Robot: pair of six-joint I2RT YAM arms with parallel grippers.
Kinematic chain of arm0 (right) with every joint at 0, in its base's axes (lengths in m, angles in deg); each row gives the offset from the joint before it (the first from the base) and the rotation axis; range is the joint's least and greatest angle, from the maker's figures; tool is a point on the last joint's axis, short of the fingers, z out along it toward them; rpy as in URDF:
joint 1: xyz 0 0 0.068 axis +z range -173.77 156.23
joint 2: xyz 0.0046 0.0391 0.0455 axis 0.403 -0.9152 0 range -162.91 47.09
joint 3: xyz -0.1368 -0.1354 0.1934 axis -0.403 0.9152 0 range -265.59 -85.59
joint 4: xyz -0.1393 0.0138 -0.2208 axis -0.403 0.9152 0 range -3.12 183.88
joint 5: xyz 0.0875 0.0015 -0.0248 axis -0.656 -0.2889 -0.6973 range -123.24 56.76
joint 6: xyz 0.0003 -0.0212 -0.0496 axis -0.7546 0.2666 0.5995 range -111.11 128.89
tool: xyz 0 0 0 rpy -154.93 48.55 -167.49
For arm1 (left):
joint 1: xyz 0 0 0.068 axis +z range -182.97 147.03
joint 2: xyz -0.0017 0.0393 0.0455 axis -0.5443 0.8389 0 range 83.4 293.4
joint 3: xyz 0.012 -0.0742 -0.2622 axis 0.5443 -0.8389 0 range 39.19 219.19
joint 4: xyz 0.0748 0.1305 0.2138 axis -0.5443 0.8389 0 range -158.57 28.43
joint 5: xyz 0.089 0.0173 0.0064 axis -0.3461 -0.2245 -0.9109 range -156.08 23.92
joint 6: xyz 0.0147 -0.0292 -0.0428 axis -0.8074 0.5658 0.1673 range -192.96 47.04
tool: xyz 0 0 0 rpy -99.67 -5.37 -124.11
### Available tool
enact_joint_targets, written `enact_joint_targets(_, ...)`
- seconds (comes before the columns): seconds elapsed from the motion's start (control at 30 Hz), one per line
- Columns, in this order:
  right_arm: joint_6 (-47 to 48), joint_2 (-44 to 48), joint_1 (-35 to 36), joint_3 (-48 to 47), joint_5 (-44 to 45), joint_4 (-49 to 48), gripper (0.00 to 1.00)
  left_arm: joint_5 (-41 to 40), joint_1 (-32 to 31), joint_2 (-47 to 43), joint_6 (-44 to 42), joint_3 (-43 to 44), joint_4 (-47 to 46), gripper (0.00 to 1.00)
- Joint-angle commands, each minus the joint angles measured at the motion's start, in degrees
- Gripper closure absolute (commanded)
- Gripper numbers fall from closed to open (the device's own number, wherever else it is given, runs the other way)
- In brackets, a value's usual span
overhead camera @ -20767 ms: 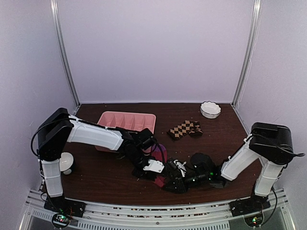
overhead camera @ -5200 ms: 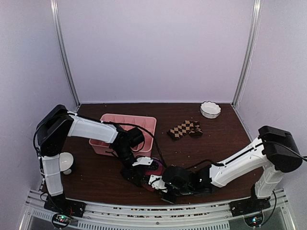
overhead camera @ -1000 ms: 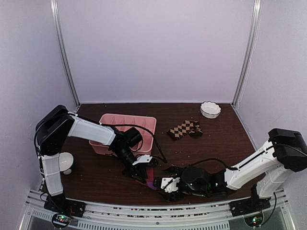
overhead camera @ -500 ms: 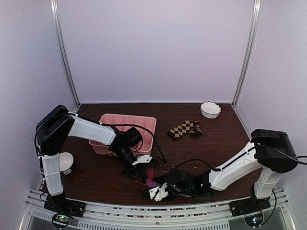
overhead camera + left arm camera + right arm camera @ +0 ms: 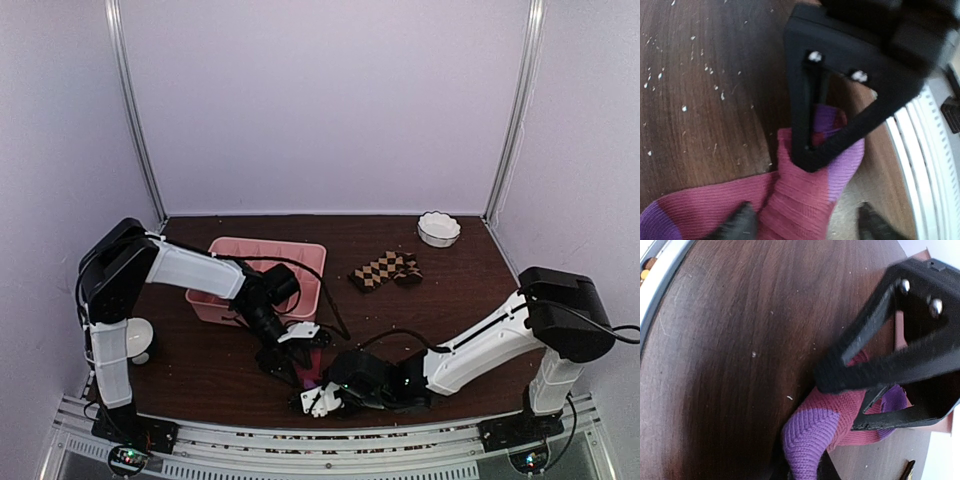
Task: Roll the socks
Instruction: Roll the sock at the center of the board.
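- Right fingers [image 5: 801, 117] have closed on the pink sock [image 5: 800, 200]; left fingers [image 5: 742, 221] have opened astride it.
- Soft, limp, light knit: probably best pinched at the bunched fold.

A dark brown wood-grain table [image 5: 470, 290] stands inside a booth with plain pale lilac walls [image 5: 330, 110]. One silver metal corner post [image 5: 135, 110] rises at 11 o'clock, and another [image 5: 517, 110] at 1 o'clock. A ribbed aluminium rail [image 5: 250, 445] edges the table at 6 o'clock. The light is soft and even.
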Motion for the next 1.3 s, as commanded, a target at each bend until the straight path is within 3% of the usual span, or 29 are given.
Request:
enact_joint_targets(0.0, -9.52, 1.2, 0.35, 1.34, -4.88, 6.64, 1.0, -4.39, 1.23, -3.23, 1.43, 0.52, 3.38, 0.02)
enact_joint_targets(0.2, -14.27, 3.82, 1.98, 4.64, -6.47, 8.28, 1.0, -3.65, 1.99, -7.65, 1.67, 0.79, 5.1, 0.02)
enact_joint_targets(0.6, -14.36, 4.15, 3.63, 3.01, -4.9, 11.05, 1.0, -10.88, 2.0, -3.28, -0.04, -1.71, -0.37, 0.02)
enact_joint_targets(0.87, -10.98, 2.25, 3.48, 0.91, -1.99, 10.01, 1.0, -3.9, 1.9, 2.35, -2.94, 5.14, 7.44, 0.02)
enact_joint_targets(1.27, -7.32, -0.63, 1.96, -3.49, -4.34, 13.67, 1.0, 0.54, 0.35, 5.2, -6.16, 8.07, 13.71, 0.02)
